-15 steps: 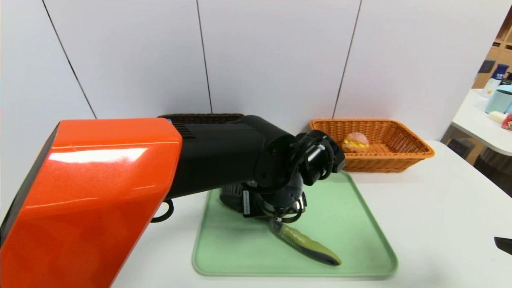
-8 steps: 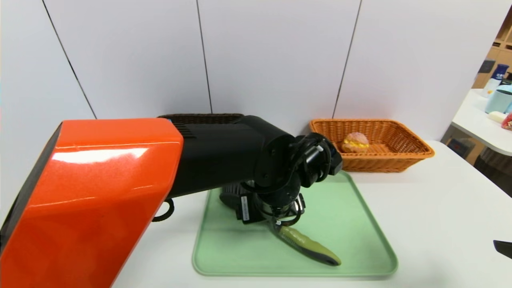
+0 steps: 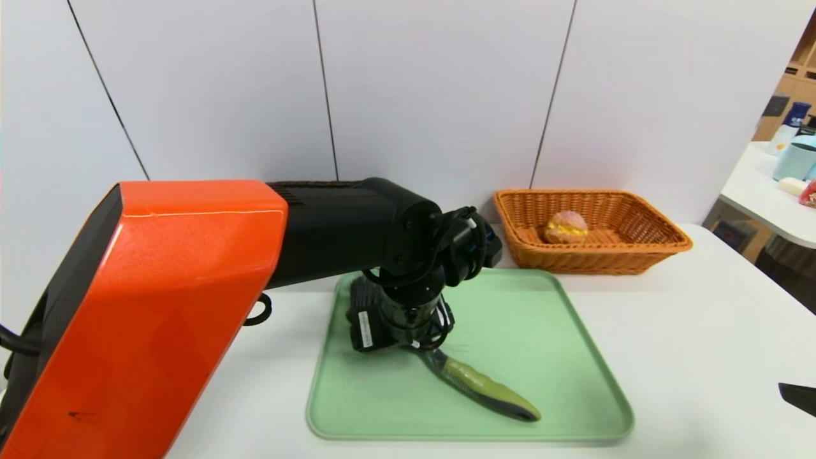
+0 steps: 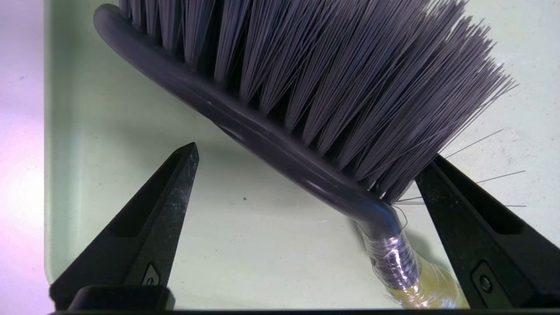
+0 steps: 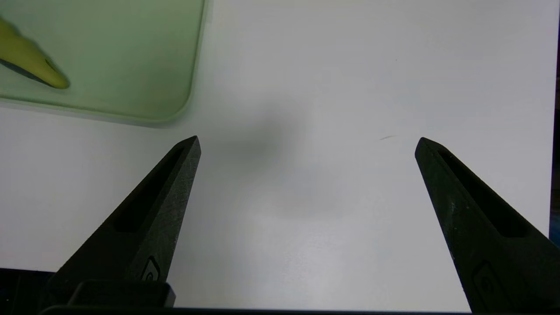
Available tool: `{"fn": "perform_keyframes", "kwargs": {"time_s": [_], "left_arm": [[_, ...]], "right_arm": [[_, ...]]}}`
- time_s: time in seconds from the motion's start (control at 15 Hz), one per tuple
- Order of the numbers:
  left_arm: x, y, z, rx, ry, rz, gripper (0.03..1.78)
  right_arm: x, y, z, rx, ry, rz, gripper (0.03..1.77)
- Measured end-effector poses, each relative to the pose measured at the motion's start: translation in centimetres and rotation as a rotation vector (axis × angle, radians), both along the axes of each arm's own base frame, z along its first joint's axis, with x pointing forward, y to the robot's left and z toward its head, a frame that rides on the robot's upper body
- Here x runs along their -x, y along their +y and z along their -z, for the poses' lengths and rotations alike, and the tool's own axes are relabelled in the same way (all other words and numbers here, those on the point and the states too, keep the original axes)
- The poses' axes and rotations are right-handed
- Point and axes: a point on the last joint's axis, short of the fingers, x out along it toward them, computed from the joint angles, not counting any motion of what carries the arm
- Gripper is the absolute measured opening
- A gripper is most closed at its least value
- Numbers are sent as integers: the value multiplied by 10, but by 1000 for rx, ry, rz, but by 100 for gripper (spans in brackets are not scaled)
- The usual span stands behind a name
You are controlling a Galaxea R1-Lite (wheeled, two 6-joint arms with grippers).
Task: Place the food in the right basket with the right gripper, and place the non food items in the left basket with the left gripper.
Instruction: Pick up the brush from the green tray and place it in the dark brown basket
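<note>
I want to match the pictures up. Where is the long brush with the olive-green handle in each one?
Head view: the long grey-bristled brush with the olive-green handle lies on the pale green plastic tray, head hidden under the left gripper.
Left wrist view: bristles and neck between the open fingers.
Right wrist view: only the handle tip.
Shared landmark: the tray.

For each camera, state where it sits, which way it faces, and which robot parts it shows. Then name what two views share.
Head view: from the robot's head, facing forward and down at the table, tray, orange basket with bun; left arm fills the left side.
Left wrist view: on the left wrist, facing down at the brush; the left gripper has open jaws around its head.
Right wrist view: on the right wrist, facing down at bare table; the right gripper open, idle.
Shared: the brush and tray appear in all three.
</note>
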Motion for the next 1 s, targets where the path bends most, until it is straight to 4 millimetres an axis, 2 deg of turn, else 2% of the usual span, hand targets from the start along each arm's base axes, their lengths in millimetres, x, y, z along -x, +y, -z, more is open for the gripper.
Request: {"fn": "perform_keyframes", "kwargs": {"time_s": [0.53,1.0], "left_arm": [[15,-7,-11,49,15,50,169],[15,-7,-11,44,12,59,169]], "right_arm": [[-5,1,4,-5,-33,-4,169],[-5,1,4,-4,-33,-3,169]]}}
